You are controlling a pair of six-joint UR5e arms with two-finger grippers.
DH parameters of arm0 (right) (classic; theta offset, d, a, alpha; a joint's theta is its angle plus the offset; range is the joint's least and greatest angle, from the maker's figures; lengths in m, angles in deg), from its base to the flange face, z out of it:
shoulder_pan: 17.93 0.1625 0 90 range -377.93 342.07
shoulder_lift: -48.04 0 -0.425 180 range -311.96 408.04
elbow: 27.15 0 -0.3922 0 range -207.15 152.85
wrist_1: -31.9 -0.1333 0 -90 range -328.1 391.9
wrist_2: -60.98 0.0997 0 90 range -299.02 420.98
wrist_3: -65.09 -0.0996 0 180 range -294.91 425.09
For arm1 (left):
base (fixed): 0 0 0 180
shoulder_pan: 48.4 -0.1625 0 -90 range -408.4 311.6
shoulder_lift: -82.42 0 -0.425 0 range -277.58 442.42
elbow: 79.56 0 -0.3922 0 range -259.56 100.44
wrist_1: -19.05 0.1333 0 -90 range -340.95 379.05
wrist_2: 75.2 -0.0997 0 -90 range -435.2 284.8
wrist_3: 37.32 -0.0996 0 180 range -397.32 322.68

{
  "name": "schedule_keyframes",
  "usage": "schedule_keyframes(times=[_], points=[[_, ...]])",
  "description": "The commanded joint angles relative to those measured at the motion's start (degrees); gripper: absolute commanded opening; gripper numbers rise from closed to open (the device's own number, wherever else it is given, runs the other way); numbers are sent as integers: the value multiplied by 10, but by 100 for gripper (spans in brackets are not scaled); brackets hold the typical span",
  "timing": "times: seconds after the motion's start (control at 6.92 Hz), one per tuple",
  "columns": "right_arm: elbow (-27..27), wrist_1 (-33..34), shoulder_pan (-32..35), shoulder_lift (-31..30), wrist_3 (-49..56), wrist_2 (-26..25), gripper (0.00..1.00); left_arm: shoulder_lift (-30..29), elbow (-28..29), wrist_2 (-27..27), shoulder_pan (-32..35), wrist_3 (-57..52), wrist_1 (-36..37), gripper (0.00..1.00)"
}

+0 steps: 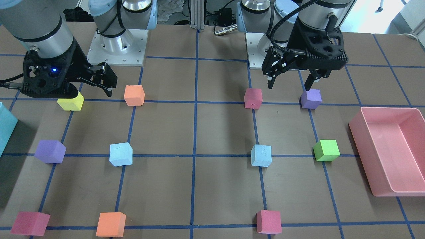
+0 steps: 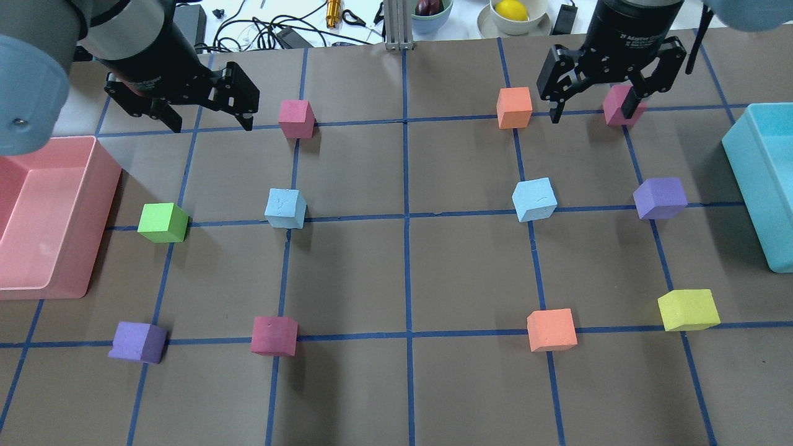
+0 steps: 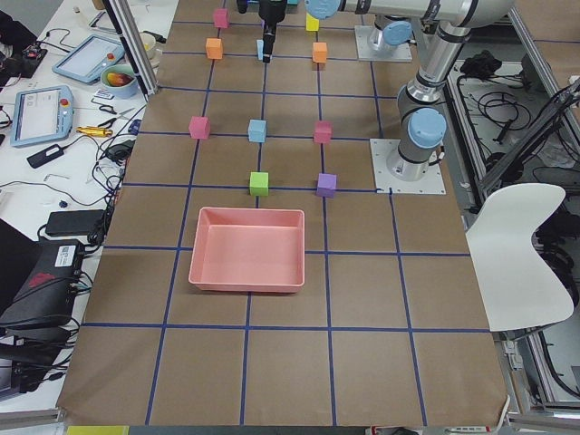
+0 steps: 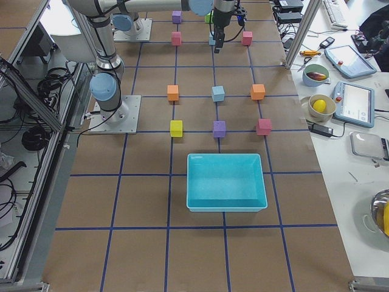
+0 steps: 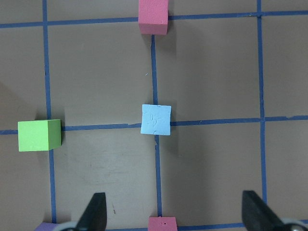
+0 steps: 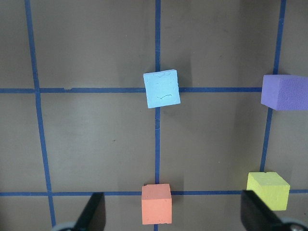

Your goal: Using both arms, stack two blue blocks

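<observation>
The left end effector [image 2: 210, 122] hangs above the counter [image 2: 403, 384] with its fingers spread wide, gripping nothing and touching no cube. The right end effector [image 2: 591, 114] is likewise wide open and holds nothing. A blue block [image 2: 285, 209] sits on a tape crossing in the left arm's half, near a green cube [image 2: 163, 223]. The other blue block [image 2: 534, 199] sits in the right arm's half, near a purple cube [image 2: 660, 198]. The two lie well apart, each flat on the counter.
</observation>
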Motion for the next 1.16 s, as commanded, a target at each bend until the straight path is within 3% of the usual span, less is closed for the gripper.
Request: schedule_keyframes(times=[0.0,0.58,0.87,1.01], points=[[-1,0,0,-1,0,0,100,0,0,-1,-2,5,-4,100],[-2,0,-1,0,2,0,100,-115,-9,3,-4,1,56,100],[-9,10,-3,23,8,-2,100,-158,-74,-1,-4,2,139,100],[-19,12,-3,56,8,-1,100,-171,-126,-3,-4,0,225,100]])
